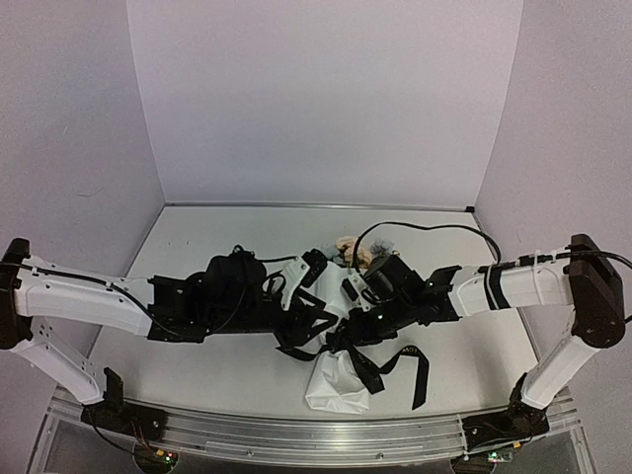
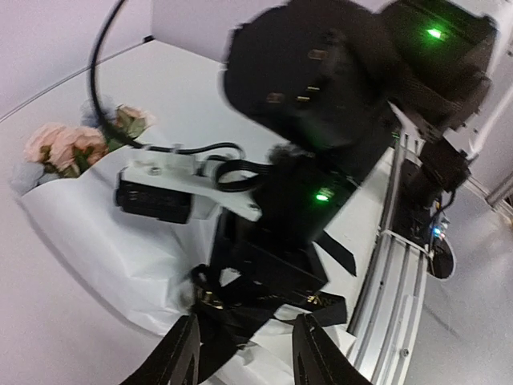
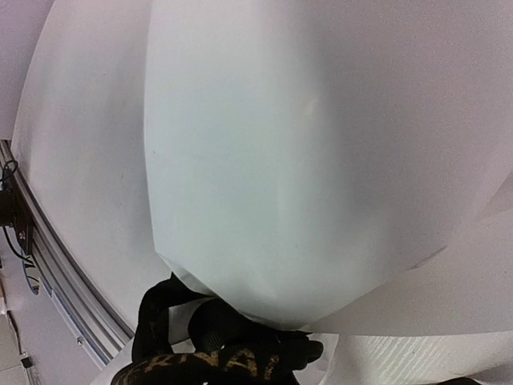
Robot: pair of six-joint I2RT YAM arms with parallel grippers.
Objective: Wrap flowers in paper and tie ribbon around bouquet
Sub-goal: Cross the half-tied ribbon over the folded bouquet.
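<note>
Ribbon [image 2: 240, 309] sits bunched beyond the spread left fingers [image 2: 183, 353]; right fingers [image 1: 348, 301] are pressed together. Best grip one tail and pull gently, sparing the bouquet [image 1: 336, 387].

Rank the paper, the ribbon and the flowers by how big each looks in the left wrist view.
1. paper
2. ribbon, unsure: it lies nearest the camera, which inflates it
3. flowers

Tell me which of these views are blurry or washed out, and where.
Top external view: sharp, evenly lit, only soft shadows on the table under the arms. Left wrist view: the right arm, close to the lens, is smeared; the flowers are soft. Right wrist view: the paper fills it, pale and featureless; the ribbon lettering is blurred.
</note>
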